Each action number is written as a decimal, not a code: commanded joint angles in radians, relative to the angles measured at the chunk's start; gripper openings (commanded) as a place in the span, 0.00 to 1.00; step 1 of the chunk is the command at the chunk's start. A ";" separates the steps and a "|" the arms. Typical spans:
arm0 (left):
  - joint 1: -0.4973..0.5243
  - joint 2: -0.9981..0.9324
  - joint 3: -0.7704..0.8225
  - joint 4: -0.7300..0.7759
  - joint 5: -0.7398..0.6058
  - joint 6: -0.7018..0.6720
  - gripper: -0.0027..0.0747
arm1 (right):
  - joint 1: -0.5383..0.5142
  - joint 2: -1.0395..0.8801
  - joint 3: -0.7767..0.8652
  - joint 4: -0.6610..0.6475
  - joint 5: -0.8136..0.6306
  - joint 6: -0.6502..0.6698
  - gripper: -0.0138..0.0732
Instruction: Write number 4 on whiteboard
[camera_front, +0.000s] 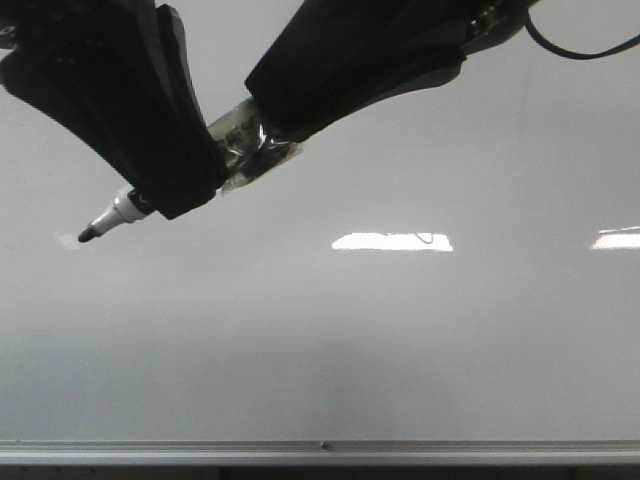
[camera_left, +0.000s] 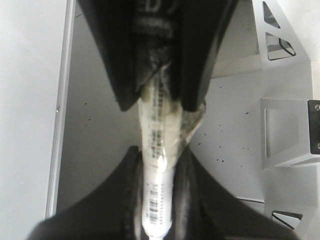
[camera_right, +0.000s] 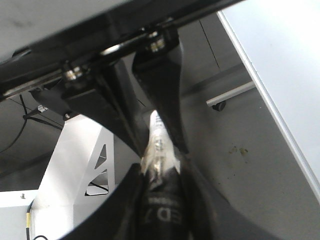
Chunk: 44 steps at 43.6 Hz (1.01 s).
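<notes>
Across the whole front view lies the whiteboard (camera_front: 400, 340), glossy and grey-white, its silver frame edge running along the near side; I see no marker line on it yet, only bright reflections, so I judge the number 4 not yet begun. The nib does not touch the board but hangs well above it.

Over the far left part of the board both arms meet on one marker (camera_front: 115, 215). My left gripper (camera_front: 165, 195) has its fingers clamped on the barrel near the writing end, and my right gripper (camera_front: 275, 135) is closed on the rear of the same barrel, where clear tape is wrapped around it. Both wrist views confirm this: each shows the white barrel pinched between its own dark fingers, with the other gripper's fingers closing on it from the opposite end.

What matters for my next move: the marker's long axis slants from the right gripper down and leftward through the left gripper, and the black tip (camera_front: 88, 236) sticks out beyond the left gripper, which is the nearer one to the nib. The clean board lies mostly to the right of the tip and toward the near frame edge, so the strokes would have to run that way.
</notes>
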<state>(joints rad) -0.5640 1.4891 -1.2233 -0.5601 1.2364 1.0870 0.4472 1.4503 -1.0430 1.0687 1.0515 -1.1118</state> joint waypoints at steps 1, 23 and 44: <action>-0.008 -0.039 -0.030 -0.045 0.027 0.001 0.01 | -0.001 -0.029 -0.033 0.041 0.048 -0.013 0.09; -0.008 -0.039 -0.030 -0.045 -0.143 -0.089 0.91 | -0.084 -0.168 0.103 -0.094 -0.101 0.102 0.09; -0.008 -0.039 -0.030 -0.045 -0.133 -0.089 0.49 | -0.511 -0.586 0.374 -0.090 -0.321 0.135 0.09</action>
<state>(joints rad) -0.5674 1.4891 -1.2233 -0.5618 1.1128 1.0082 -0.0314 0.9033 -0.6495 0.9294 0.7869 -0.9761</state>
